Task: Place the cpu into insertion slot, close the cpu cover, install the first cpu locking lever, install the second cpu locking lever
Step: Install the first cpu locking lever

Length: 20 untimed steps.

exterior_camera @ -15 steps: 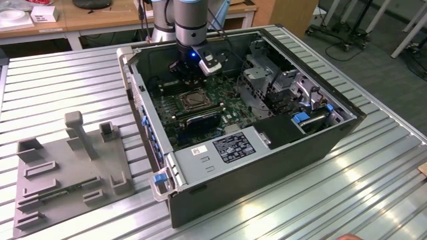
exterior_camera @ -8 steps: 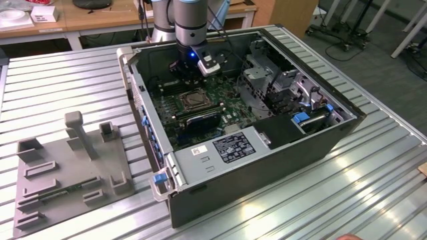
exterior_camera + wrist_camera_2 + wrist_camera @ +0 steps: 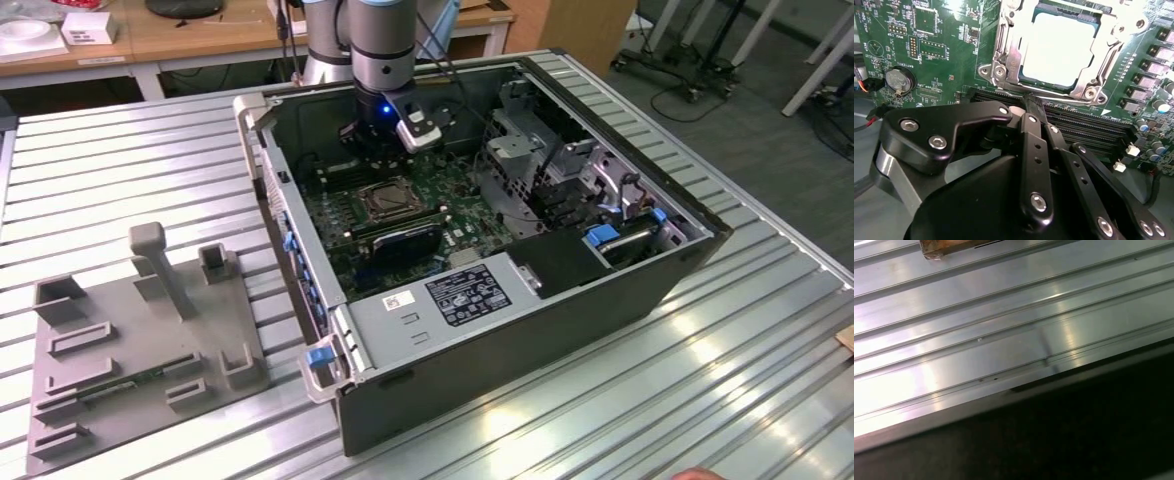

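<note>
One grey fixture plate (image 3: 134, 345) with upright pegs is lying at the lower left of the exterior view, on the ribbed aluminium table (image 3: 747, 380). Just to its right, across the middle of the frame, the open computer case (image 3: 534, 330) is lying on its side with the green motherboard (image 3: 454, 185) facing up. The robot arm (image 3: 367, 45) is reaching down into the case from the upper middle of the frame. Its gripper (image 3: 374, 160) is hanging low over the board, just beside the insertion slot (image 3: 363, 200).

In the second wrist view the cpu (image 3: 1061, 47) is sitting flat in the slot. Its pale grey face is showing through the window of the cpu cover (image 3: 1013, 50), which is lying down over it. The gripper's black fingers (image 3: 1030, 107) are pressing together with nothing between them. Their tip is pointing at the slot's edge nearest the long memory slots (image 3: 1094, 131). A thin metal lever seems to be running along one side of the cover, though whether it is latched is unclear. A round coin battery (image 3: 898, 80) is sitting on the board well apart from the slot.

In the first wrist view a dark surface (image 3: 1064, 440) is crossing in front of the table's shining ribs.
</note>
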Available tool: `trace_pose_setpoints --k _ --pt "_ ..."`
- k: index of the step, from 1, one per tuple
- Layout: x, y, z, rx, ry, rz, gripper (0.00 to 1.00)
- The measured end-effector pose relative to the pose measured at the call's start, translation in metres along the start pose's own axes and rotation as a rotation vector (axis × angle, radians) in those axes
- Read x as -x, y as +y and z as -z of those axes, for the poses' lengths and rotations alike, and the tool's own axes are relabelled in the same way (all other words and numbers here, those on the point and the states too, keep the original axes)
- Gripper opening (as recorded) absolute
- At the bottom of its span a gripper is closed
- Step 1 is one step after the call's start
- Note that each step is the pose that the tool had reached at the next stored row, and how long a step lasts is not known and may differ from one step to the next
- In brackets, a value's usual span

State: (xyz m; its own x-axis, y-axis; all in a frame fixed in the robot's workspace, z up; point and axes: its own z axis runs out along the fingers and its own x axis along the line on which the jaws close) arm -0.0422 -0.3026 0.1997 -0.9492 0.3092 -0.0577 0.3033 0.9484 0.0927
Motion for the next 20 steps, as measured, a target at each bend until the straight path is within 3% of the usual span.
trace_pose_setpoints --k 20 --pt "0.0006 -0.0016 0.0007 0.0002 0.0 0.0 0.1"
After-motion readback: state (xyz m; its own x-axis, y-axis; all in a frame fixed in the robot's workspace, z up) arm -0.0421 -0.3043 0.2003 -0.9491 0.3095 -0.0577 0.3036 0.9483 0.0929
